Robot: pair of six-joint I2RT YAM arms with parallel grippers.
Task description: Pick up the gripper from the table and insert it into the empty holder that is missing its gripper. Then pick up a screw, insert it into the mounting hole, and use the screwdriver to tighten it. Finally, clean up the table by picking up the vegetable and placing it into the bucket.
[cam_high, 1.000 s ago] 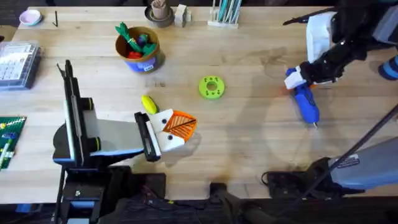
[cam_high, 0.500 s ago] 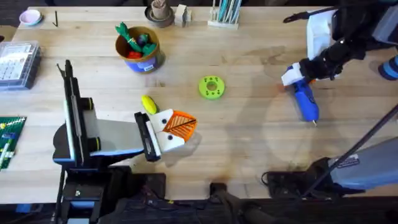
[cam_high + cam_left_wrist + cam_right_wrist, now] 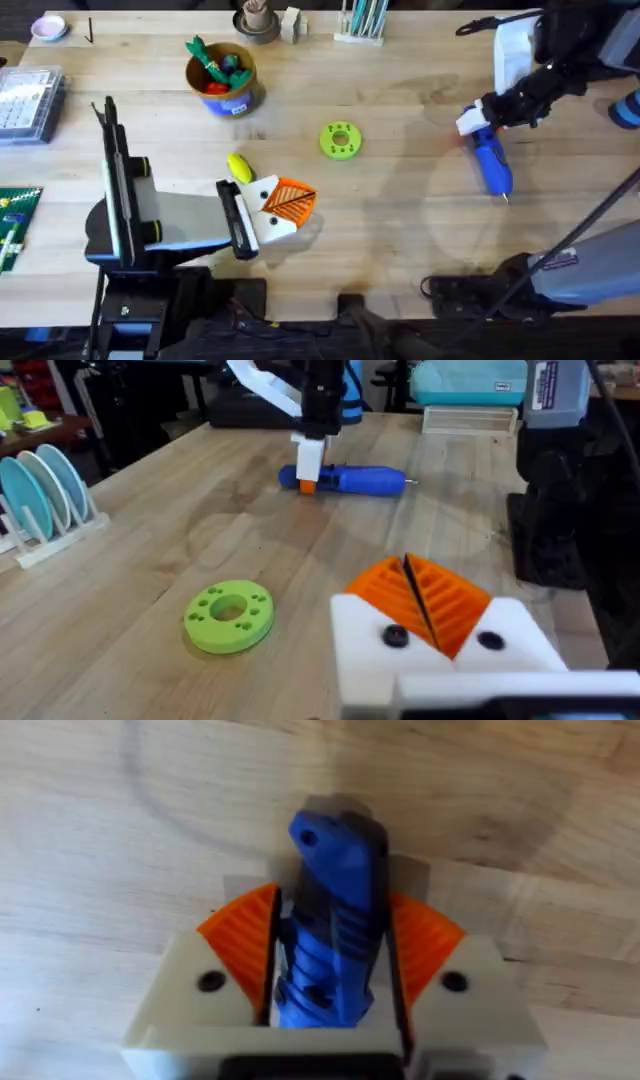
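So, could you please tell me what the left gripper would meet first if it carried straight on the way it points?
Probably the green disc, a little off its line; beyond it lies the screwdriver, which the right gripper clamps. Depth is hard to judge, so the left gripper might pass just beside the disc.

On your wooden table [image 3: 400, 230] a green disc with holes [image 3: 340, 140] lies near the middle. At the far edge stand a brown cup of sticks [image 3: 256, 20], a pink dish [image 3: 47, 28] and a clear parts box [image 3: 25, 100].
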